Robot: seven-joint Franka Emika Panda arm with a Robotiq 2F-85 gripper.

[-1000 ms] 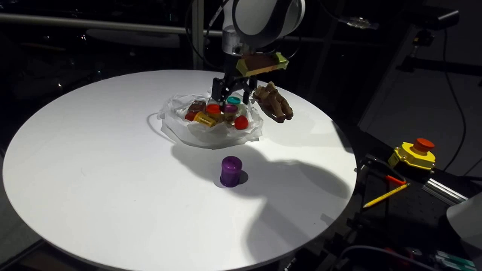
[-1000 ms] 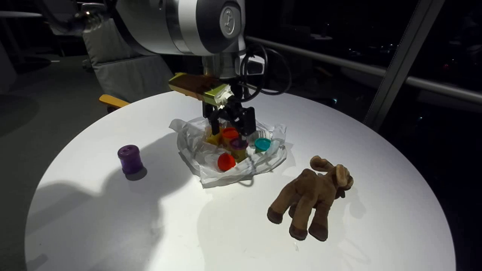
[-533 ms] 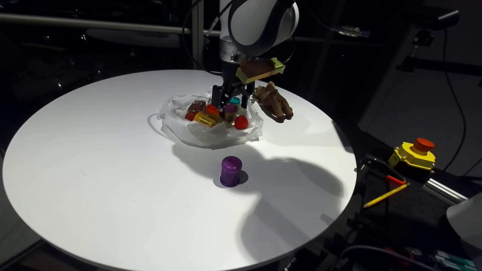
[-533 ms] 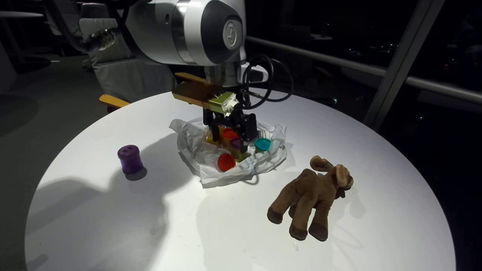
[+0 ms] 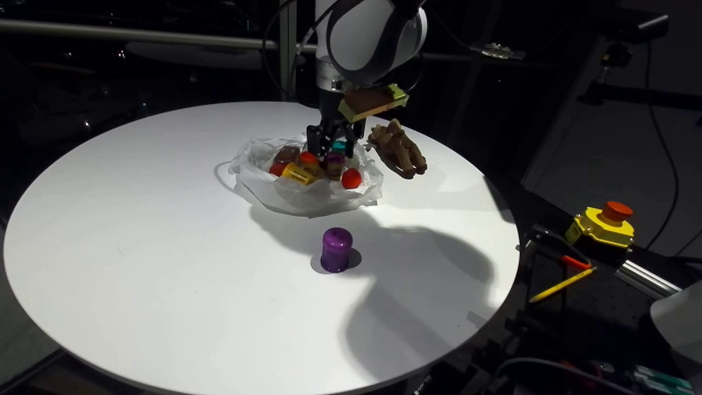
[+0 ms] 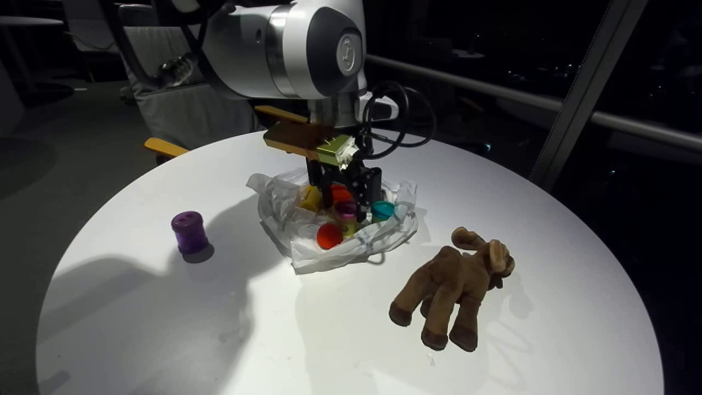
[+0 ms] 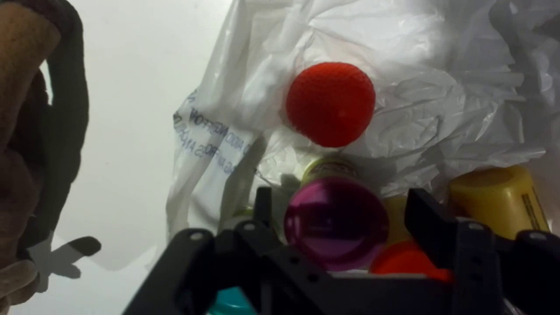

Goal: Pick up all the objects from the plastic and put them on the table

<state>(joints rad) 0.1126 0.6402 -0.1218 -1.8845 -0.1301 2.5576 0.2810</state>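
Shadowed table [image 6: 362,334]; dark room [image 6: 49,148]; chair [image 6: 184,112], probably.

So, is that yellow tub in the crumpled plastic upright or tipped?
Tipped: the yellow tub lies slanted in an exterior view, wider end facing sideways.

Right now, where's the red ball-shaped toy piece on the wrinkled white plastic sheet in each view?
In an exterior view: red ball-shaped toy piece almost at picture centre, slightly high.
In an exterior view: red piece slightly left of centre, below mid-height.
In the wrist view: red piece in the upper half, right of centre.
Shared landmark: purple-lidded round tub, beside it in all three.
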